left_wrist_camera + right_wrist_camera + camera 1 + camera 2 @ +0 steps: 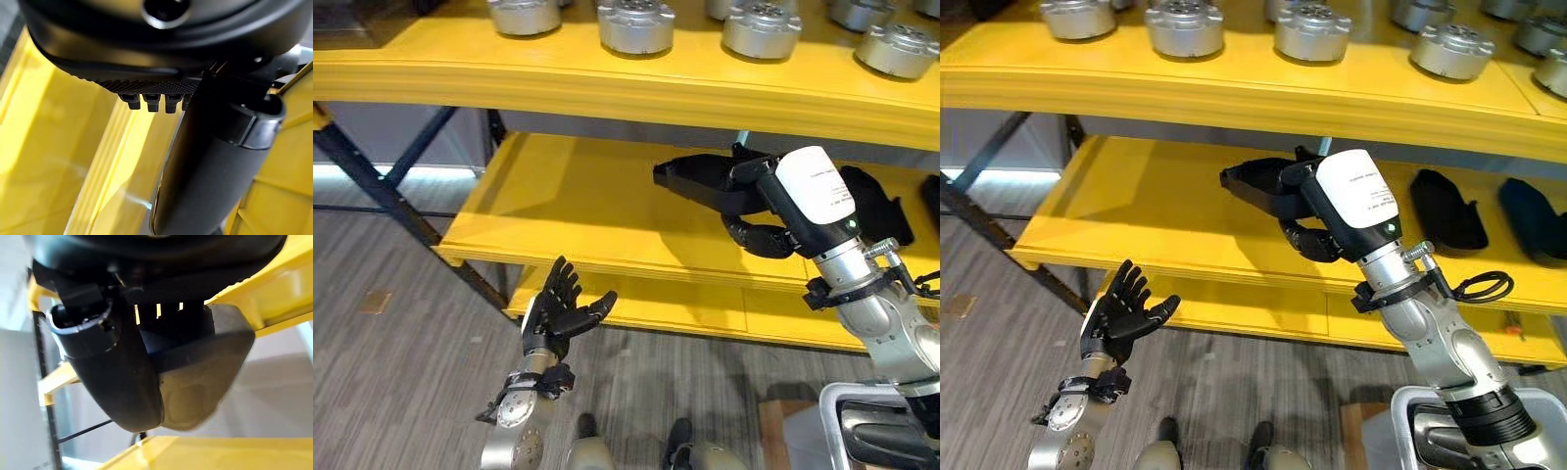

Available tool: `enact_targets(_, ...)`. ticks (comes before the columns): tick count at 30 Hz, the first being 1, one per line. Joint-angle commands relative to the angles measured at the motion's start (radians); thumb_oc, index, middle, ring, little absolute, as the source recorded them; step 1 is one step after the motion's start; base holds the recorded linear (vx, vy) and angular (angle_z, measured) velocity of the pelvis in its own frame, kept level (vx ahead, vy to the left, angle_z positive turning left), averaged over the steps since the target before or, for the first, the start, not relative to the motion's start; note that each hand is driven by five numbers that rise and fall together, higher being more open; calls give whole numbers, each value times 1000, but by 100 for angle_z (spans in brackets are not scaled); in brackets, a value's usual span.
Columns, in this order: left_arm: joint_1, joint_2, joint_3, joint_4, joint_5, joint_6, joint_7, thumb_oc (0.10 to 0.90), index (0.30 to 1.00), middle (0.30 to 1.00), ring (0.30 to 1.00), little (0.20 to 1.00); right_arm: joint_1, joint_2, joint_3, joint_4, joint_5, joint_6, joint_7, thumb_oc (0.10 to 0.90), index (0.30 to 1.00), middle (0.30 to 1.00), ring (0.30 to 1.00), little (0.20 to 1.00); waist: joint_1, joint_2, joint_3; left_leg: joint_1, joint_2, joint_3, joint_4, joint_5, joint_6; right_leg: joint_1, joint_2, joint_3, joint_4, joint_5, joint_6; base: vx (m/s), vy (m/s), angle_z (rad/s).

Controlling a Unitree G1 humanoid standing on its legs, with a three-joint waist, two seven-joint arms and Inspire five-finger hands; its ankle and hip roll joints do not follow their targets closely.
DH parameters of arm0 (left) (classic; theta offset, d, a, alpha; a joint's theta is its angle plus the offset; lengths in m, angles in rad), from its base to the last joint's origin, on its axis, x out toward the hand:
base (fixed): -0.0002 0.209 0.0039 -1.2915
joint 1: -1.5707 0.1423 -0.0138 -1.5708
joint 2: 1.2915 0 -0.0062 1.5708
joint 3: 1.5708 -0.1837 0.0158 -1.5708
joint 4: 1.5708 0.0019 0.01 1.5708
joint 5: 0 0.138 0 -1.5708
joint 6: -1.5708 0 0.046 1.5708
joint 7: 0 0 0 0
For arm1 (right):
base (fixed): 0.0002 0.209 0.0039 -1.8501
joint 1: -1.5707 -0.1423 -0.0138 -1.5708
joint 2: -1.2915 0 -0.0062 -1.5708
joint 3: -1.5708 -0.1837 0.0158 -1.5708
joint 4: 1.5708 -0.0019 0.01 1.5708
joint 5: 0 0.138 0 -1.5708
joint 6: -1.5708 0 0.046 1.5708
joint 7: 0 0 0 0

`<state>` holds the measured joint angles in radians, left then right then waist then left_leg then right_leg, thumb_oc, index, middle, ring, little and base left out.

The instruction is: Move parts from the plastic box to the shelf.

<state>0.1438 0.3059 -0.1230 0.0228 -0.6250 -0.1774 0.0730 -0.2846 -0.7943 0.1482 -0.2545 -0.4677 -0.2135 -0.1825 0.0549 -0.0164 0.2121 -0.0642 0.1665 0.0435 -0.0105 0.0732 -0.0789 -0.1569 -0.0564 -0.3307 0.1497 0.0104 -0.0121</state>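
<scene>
Right hand grips black part | shelf | print unreadable

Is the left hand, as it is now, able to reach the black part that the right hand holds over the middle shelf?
Probably not yet. The left hand is open, low before the shelf's front edge; the black part sits higher, in the right hand. Nothing stands between them.

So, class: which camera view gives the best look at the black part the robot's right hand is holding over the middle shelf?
The right eye view: the black part shows partly, sticking out from the right hand above the middle shelf. The left eye view shows it too. The right wrist view shows it very close, cut off.
</scene>
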Motion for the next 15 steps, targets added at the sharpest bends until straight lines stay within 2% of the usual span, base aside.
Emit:
enact_targets(1, -28, 58, -1, -112, -26, -86, -47, 900, 1000, 1000, 1000, 1000, -141, 33, -43, -59, 56, -21, -89, 400, 300, 300, 300, 300, -11, -41, -92, -40, 16, -16, 76, -20, -4, 177, -90, 38, -52, -88, 94, 53, 96, -28)
enact_targets(5, -29, 70, -2, -119, -31, -90, -51, 900, 1000, 1000, 1000, 1000, -178, 66, -11, -12, 70, -10, -77, 400, 300, 300, 300, 300, 0, -49, -105, -16, 8, 22, 90, -53, 7, 189, -123, 37, -51, -72, 115, 74, 115, -47)
enact_targets(6, -29, 80, -16, -120, -35, -89, -51, 900, 1000, 1000, 1000, 1000, -217, 80, 25, 50, 82, 7, -74, 400, 300, 300, 300, 300, 12, -53, -107, -1, 2, 39, 100, -73, 14, 193, -137, 44, -49, -64, 126, 81, 150, -62)
enact_targets(11, -30, 94, -33, -122, -47, -86, -56, 900, 1000, 1000, 1000, 1000, -291, 81, 77, 167, 111, 33, -84, 400, 300, 300, 300, 300, 25, -58, -106, 5, -2, 50, 116, -90, 17, 200, -147, 45, -49, -65, 132, 24, 46, -16)
enact_targets(13, -36, 116, -54, -128, -61, -81, -67, 900, 1000, 1000, 1000, 1000, -374, 56, 121, 301, 136, 58, -96, 400, 300, 300, 300, 300, 35, -62, -96, -9, 0, 45, 143, -99, 15, 195, -148, 44, -41, -69, 129, -38, -5, 1)
enact_targets(15, -50, 144, -78, -134, -78, -84, -81, 900, 1000, 1000, 1000, 1000, -504, 18, 180, 461, 165, 83, -115, 400, 300, 300, 300, 300, 46, -59, -58, -61, 1, 32, 198, -107, 12, 158, -155, 41, -2, -76, 123, -195, -16, 10)
